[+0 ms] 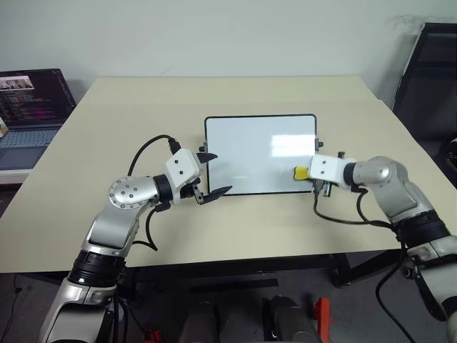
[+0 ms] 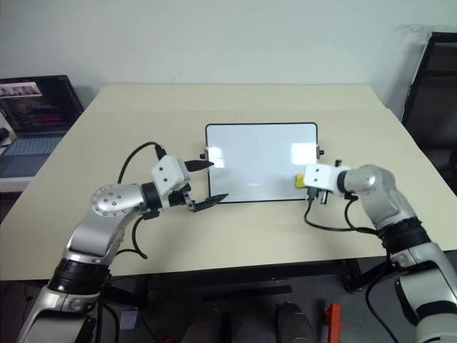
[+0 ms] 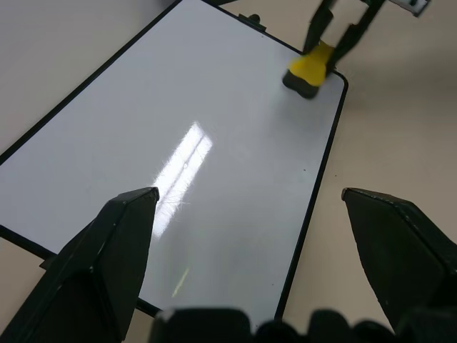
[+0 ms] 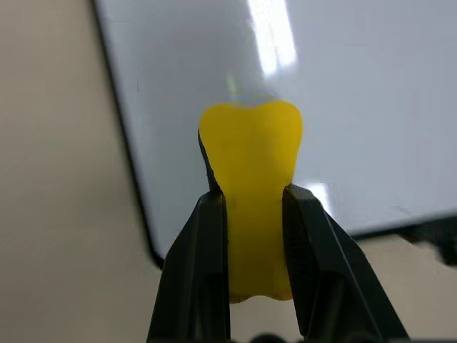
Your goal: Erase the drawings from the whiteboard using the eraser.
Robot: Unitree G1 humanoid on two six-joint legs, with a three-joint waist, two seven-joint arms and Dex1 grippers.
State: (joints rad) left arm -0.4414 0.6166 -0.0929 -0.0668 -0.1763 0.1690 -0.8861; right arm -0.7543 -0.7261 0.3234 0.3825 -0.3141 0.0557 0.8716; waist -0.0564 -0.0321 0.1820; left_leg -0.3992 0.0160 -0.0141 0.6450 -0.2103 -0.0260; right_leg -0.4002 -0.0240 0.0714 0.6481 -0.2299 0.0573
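Nearest the head camera, just left of the centre of the frame, the left end effector (image 1: 212,174) hung with its two black fingers spread wide and nothing between them, its tips bracketing the lower left corner of the whiteboard (image 1: 250,146). Whether those tips touched the frame could not be told.

At the right centre of the frame, the right end effector (image 1: 305,174) was pinched hard on the eraser (image 1: 301,173), the yellow block squeezed in at its waist between the fingers in the right wrist view. The eraser's free end sat over the board's lower right corner, at or just above the white surface; contact could not be confirmed.

That board lay flat at the middle of the bench (image 1: 107,136), its long axis running left to right across the frame. From the eraser, nearly all of the board stretched away to the left and upward in the picture, so any further stroke would likely need to sweep leftward along that long axis. The right arm was the nearer and the only one equipped for it; the left seemed placed to steady the board.

No blue drawings could be made out on the surface, only glare, which suggested the wiping was largely done. A laptop (image 1: 32,107) stood at the far left edge.
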